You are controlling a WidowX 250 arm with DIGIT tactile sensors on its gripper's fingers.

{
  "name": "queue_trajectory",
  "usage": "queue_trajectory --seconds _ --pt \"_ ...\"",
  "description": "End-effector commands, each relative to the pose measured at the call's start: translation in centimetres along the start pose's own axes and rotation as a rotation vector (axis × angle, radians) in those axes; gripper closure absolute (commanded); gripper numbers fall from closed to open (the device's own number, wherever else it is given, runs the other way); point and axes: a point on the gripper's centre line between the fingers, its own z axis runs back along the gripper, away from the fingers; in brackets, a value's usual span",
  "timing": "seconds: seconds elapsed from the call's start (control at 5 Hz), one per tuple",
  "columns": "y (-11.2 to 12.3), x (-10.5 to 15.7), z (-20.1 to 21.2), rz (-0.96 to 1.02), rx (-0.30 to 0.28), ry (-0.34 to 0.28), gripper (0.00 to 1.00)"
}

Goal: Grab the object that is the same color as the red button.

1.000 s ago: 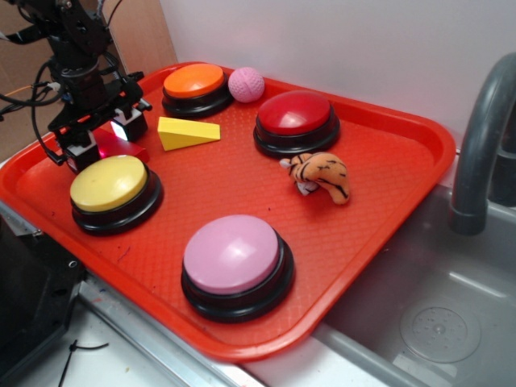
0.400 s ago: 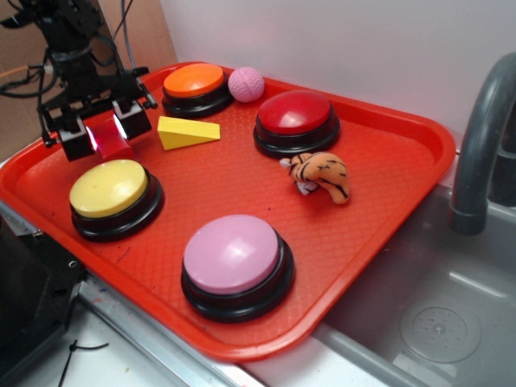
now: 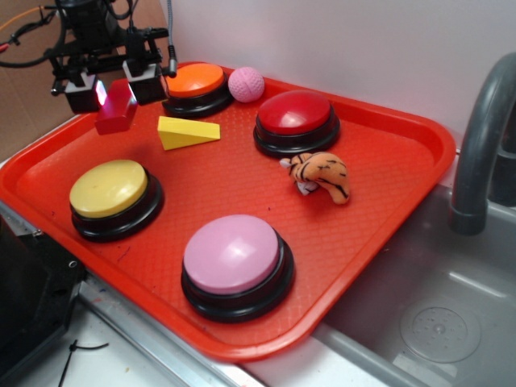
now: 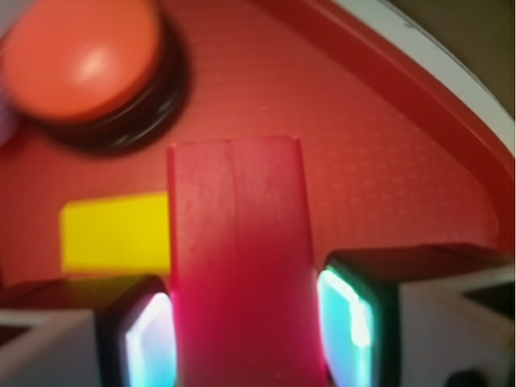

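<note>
My gripper [image 3: 113, 85] is shut on the small red block [image 3: 117, 106] and holds it in the air above the tray's far left corner. In the wrist view the red block [image 4: 238, 266] stands between my two lit pads [image 4: 149, 343], with the gripper [image 4: 246, 330] closed on its sides. The red button [image 3: 295, 113], dark red and domed on a black base, sits at the back middle of the red tray [image 3: 387, 185], well to the right of my gripper.
An orange button [image 3: 193, 81], a pink ball [image 3: 246, 84] and a yellow wedge [image 3: 187, 132] lie near the gripper. A yellow button [image 3: 109, 185], a pink button [image 3: 232, 252] and a toy tiger [image 3: 321, 175] also sit on the tray. A grey faucet [image 3: 484, 137] stands over the sink on the right.
My gripper has risen from the tray beside the yellow button and moved toward the back with the red block held in it.
</note>
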Motion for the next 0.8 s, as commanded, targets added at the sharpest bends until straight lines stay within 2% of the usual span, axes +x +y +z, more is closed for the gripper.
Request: queue_trajectory --seconds 0.0,0.2,0.6 --pt "-2.5 -2.2 7.3 -0.318 -0.14 -0.105 1.0" --pt "-3.2 -2.6 8.3 -0.381 -0.163 -0.096 1.0" --pt "-5.0 -3.3 7.2 -0.525 -0.11 -0.12 1.0"
